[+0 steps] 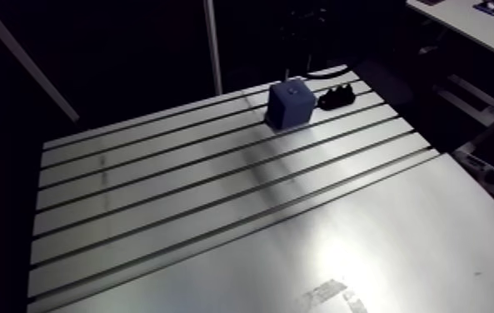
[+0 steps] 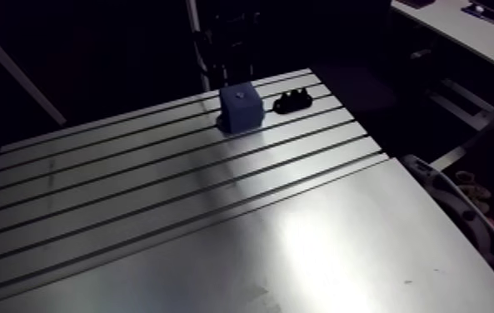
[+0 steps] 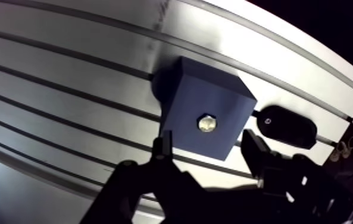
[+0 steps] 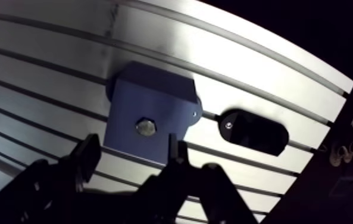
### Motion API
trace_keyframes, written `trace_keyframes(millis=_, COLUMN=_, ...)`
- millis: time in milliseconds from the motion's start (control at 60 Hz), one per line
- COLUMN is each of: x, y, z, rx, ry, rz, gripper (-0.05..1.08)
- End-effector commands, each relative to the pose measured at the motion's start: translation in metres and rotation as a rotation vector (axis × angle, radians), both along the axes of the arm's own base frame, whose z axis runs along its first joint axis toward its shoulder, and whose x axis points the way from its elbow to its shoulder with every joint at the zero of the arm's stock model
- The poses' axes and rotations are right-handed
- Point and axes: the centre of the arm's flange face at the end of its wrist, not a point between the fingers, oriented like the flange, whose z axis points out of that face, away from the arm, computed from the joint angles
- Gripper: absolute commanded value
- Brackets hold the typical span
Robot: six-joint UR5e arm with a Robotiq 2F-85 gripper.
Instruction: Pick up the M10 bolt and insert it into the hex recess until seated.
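Blue block (image 3: 193, 95), silver bolt (image 3: 207, 124), blk plate (image 3: 287, 126)

One blue block (image 3: 211, 89), one hex-headed bolt (image 3: 207, 124), one black oval part (image 3: 287, 126) and one slotted counter (image 1: 217, 208) are in view, along with one gripper (image 3: 209, 143) that has two dark fingers (image 3: 164, 146)

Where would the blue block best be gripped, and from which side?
Probably from straight above, on two opposite flat side walls of the blue block: it stands upright, box-shaped, and the open hand hovers over it. Keep off the bolt head in its top face.
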Motion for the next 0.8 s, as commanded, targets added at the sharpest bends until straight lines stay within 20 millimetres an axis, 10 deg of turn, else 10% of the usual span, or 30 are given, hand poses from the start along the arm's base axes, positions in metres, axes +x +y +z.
trace_keyframes(millis=17, x=-0.003, y=0.004, z=0.005, rx=0.017, ry=-0.015, rz=-0.148, gripper=1.08)
trace_keyframes(millis=800, x=0.0, y=0.003, z=-0.014, rx=0.031, ry=-0.061, rz=-0.254, gripper=1.08)
